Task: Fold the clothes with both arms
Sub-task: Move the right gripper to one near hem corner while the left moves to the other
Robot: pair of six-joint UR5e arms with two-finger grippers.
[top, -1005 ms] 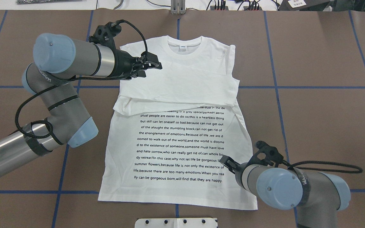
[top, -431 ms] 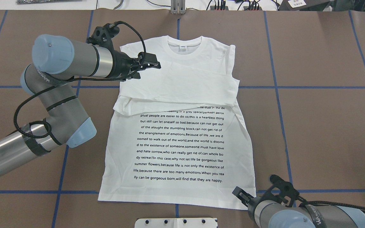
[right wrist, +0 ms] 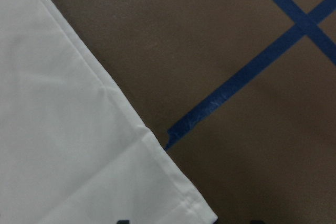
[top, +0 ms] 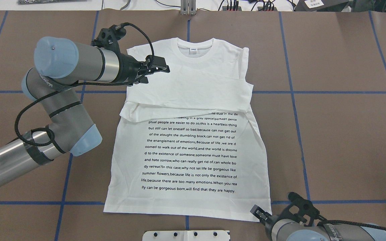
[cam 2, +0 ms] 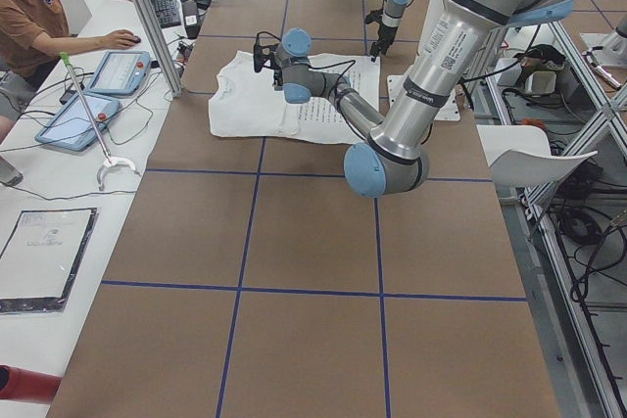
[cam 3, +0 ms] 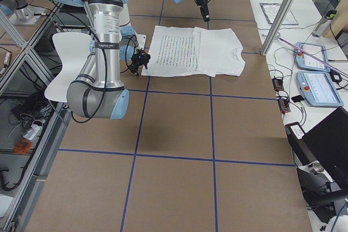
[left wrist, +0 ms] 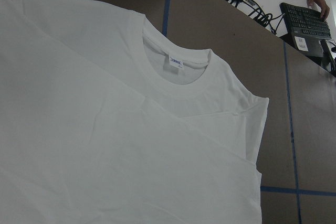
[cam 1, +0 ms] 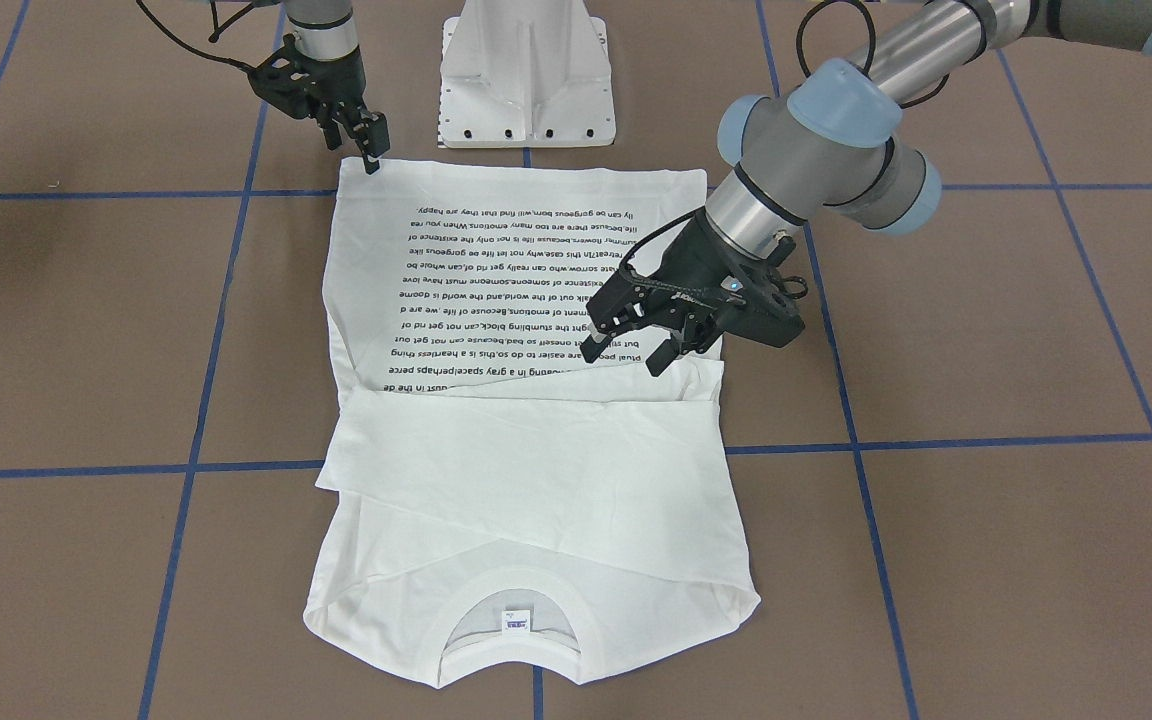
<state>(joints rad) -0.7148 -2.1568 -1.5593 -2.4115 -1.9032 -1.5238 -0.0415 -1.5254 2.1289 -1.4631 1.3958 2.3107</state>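
Observation:
The white T-shirt (top: 193, 147) lies flat on the brown table, black text (top: 189, 154) facing up, collar (top: 194, 50) at the far end. Both sleeves are folded across its chest (cam 1: 526, 470). My left gripper (top: 156, 74) is open and empty, hovering low over the shirt's left shoulder area; it also shows in the front view (cam 1: 626, 357). My right gripper (cam 1: 366, 150) is open at the hem's right corner (right wrist: 199, 208); in the overhead view (top: 259, 214) it sits just off that corner. The left wrist view shows the collar and neck label (left wrist: 176, 61).
The white pedestal base (cam 1: 526, 70) stands just behind the hem. Blue tape lines (top: 293, 100) cross the table. Cables and plugs (top: 233, 5) lie along the far edge. An operator (cam 2: 29, 7) sits at a side desk with tablets.
My right gripper has drawn back from over the shirt's right side to the hem's right corner. My left gripper has shifted only slightly and stays open.

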